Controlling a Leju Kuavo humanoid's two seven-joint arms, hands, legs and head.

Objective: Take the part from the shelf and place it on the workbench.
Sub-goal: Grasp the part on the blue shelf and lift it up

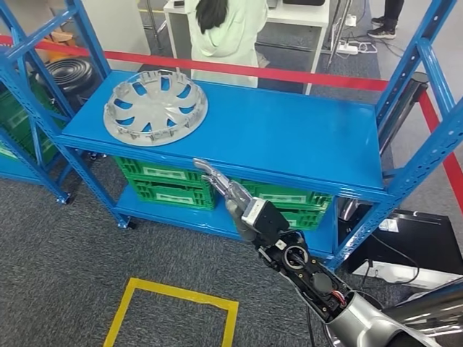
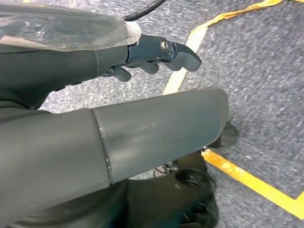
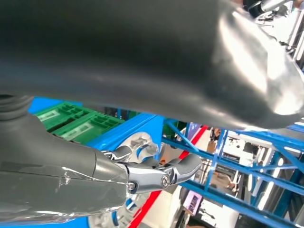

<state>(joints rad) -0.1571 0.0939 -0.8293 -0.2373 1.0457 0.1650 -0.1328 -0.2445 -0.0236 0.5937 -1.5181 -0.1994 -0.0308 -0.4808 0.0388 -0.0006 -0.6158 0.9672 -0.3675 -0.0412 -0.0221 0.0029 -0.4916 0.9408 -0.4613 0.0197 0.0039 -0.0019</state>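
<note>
Item, part: silver multi-spoke wheel cover (image 1: 155, 107), lying flat on the left end of the upper deck of the blue shelf (image 1: 283, 134), up and to the left of the right hand and well apart from it, untouched. Item, black ribbed ring (image 1: 69, 72), behind the shelf's left upright, farther left of the hand than the wheel cover. Item, yellow floor marking (image 1: 173, 298), a taped rectangle on grey carpet, below and left of the hand. Item, green crates (image 1: 163, 184), stacked on the lower deck, directly beyond and beneath the hand's fingers. Item, right hand (image 1: 221, 184), extended from the lower right on a silver arm, fingers held straight and loosely apart, holding nothing, poised in front of the shelf's front edge at about deck height; the right wrist view shows its fingers (image 3: 179, 168) extended toward the wheel cover (image 3: 137, 145). Item, left hand (image 2: 161, 52), seen in the left wrist view over carpet and yellow tape, fingers partly curled with nothing in them; whether fully closed cannot be told. Item, red barrier tape (image 1: 306, 76), running behind the shelf, beyond the hand. Item, person (image 1: 226, 32) in a pale top, sitting behind the tape.
</note>
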